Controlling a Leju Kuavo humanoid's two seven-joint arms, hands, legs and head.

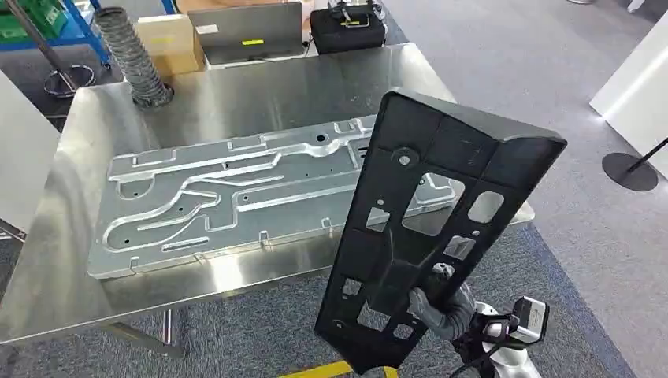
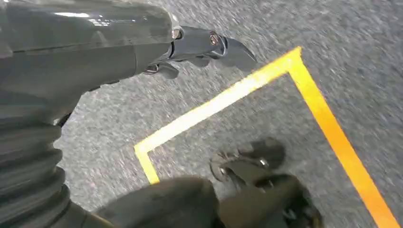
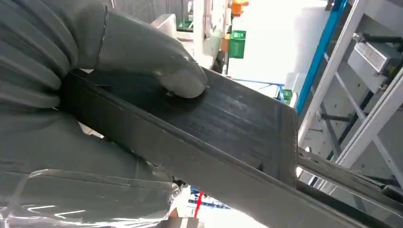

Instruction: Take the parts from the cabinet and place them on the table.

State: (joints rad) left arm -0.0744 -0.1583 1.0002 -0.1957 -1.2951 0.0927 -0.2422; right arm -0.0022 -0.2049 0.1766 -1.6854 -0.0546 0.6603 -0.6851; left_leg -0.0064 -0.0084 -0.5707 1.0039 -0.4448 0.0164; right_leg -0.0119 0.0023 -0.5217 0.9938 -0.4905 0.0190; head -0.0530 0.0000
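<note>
- The right hand [image 1: 436, 309] gripped the black part [image 1: 429, 228] near its lower end; in the right wrist view the thumb [image 3: 157, 61] pressed flat on the part's face.
- The black part stood tilted in the air at the near right of the table [image 1: 236, 87], its upper end over the table's right edge and its lower end out over the floor; it did not rest on the table.
- The part appeared to be a stiff moulded panel with many cut-outs and a raised rim, probably light for its size. Held by one end, it would likely lever against the fingers, so a hold nearer the middle, at a rib or cut-out edge, would seem steadier.
- The left hand [image 2: 204, 47] hung over the floor, holding nothing; its fingers looked loosely apart.
- The table was polished steel, probably slick. A large metal plate [image 1: 260, 197] lay across its middle, leaving bare strips at the near and far edges.
- At the far edge stood a ribbed hose [image 1: 134, 55], a cardboard box [image 1: 169, 39], a laptop [image 1: 244, 31] and a black case [image 1: 346, 27].
- The floor was grey carpet [image 1: 551, 63] marked with yellow tape [image 2: 228, 95].
</note>
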